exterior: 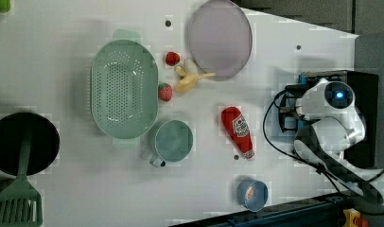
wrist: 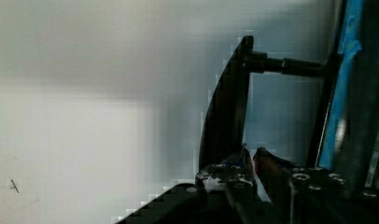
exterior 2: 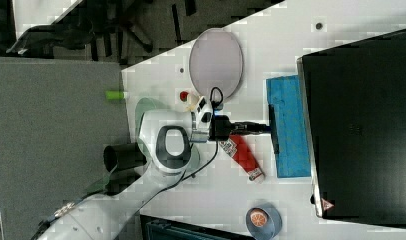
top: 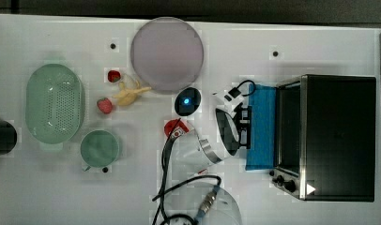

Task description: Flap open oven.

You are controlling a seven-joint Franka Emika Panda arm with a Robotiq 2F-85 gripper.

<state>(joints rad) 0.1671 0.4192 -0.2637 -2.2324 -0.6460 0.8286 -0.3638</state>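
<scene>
Door status first: you had the oven [top: 339, 136] at the top view's right end of the white table [top: 48, 187], and its blue-tinted glass door [top: 262, 126] was only partly flapped down, still slanting toward the top view's left. I'd judge the opening itself still under way; what was left for you was to keep lowering the door.

Left to right in the top view: green colander [top: 55, 104], green mug [top: 100, 148], two strawberries [top: 104, 105], a banana [top: 129, 93], the grey round plate [top: 167, 53], the ketchup bottle [top: 176, 128] partly under the arm, then the gripper [top: 245, 126] at the door's outer edge.

Arm reached from the table's near edge across to the door, hand tilted, pointed mostly downward. In the right view the gripper met the black bar handle [exterior 2: 274, 129]. In the wrist view the fingers [wrist: 234, 170] sat nearly together around that bar, so I'd call it pinching the handle.
</scene>
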